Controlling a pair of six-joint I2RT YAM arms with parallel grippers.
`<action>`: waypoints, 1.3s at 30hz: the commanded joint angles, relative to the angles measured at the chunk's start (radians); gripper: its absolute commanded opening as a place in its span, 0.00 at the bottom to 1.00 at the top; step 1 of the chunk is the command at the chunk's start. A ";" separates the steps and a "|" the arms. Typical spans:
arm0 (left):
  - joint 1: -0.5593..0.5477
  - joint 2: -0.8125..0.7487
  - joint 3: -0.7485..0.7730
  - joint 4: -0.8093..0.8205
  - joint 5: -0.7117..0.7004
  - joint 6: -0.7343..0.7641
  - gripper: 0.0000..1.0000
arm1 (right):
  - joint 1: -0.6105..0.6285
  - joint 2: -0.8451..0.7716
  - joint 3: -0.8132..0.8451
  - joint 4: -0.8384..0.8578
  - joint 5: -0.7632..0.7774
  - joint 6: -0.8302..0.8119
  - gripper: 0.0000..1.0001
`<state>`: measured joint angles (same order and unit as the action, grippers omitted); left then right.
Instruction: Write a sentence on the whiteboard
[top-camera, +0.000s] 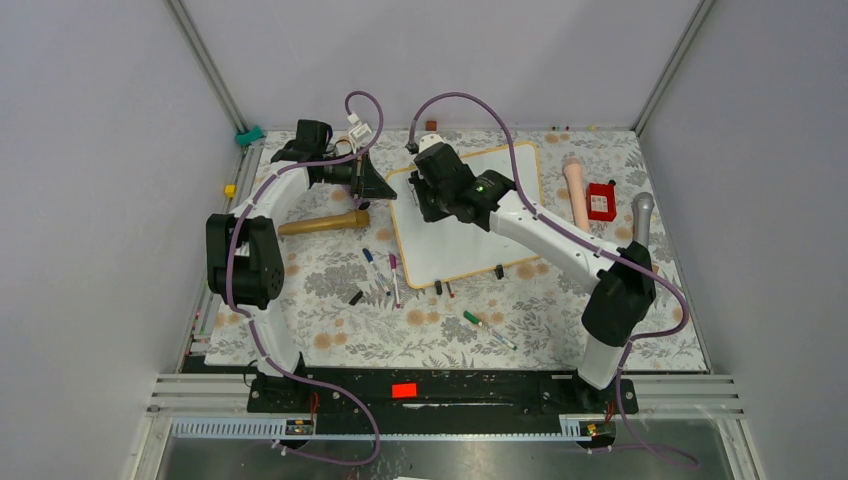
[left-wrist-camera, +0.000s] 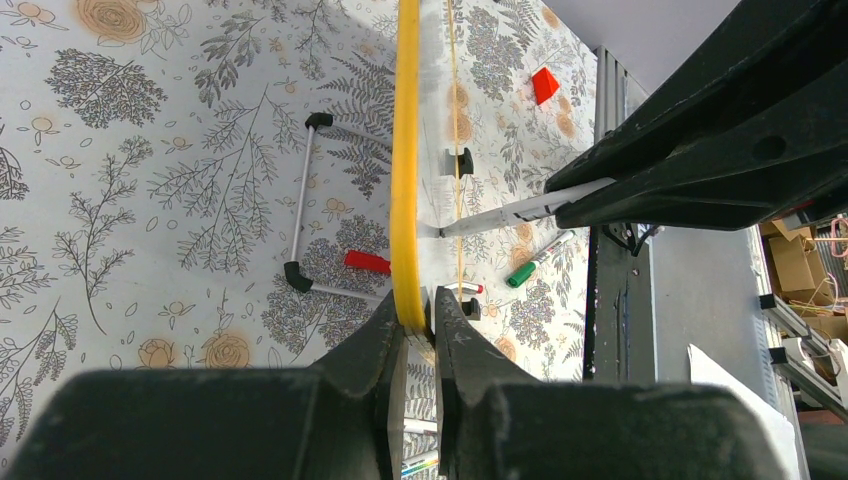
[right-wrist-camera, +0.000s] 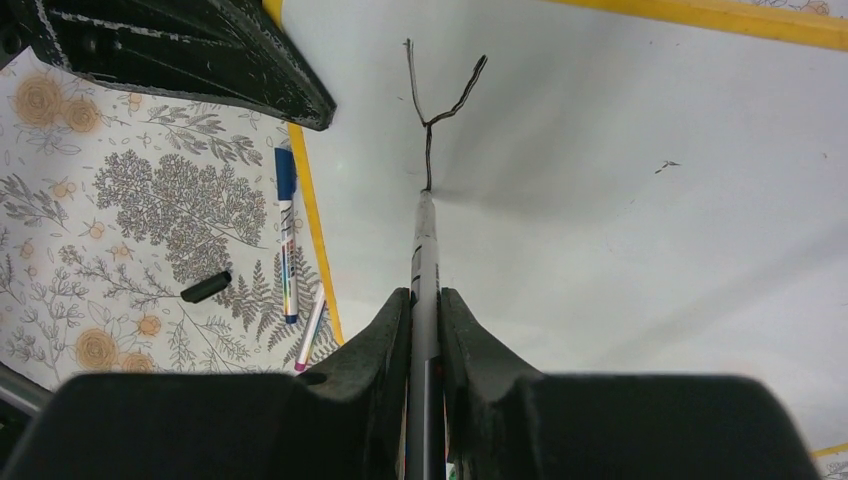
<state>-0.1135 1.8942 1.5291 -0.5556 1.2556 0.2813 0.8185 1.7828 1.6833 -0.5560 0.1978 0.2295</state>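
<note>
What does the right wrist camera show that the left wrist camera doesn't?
Only the right wrist view shows the writing itself: a dark Y-shaped stroke, with the pen tip at its foot. Only the left wrist view shows the left gripper pinching the yellow edge of the whiteboard, plus a green marker beyond. Both show the whiteboard and the pen held in the right gripper.

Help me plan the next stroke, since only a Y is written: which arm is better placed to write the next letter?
Right. The right gripper has its jaws shut on the marker, tip touching the whiteboard at the Y's foot. The left gripper is clamped on the whiteboard's edge, probably steadying it.
</note>
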 joint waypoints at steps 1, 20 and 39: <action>-0.047 0.017 -0.050 -0.078 -0.078 0.136 0.00 | -0.001 -0.030 0.024 -0.007 0.012 -0.001 0.00; -0.048 0.017 -0.045 -0.078 -0.088 0.134 0.00 | -0.059 -0.188 -0.074 0.054 0.023 -0.039 0.00; -0.047 0.009 -0.048 -0.079 -0.099 0.136 0.00 | -0.059 -0.112 -0.028 0.068 -0.026 -0.061 0.00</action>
<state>-0.1135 1.8931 1.5291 -0.5583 1.2613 0.2813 0.7601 1.6444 1.6070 -0.5140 0.1883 0.1799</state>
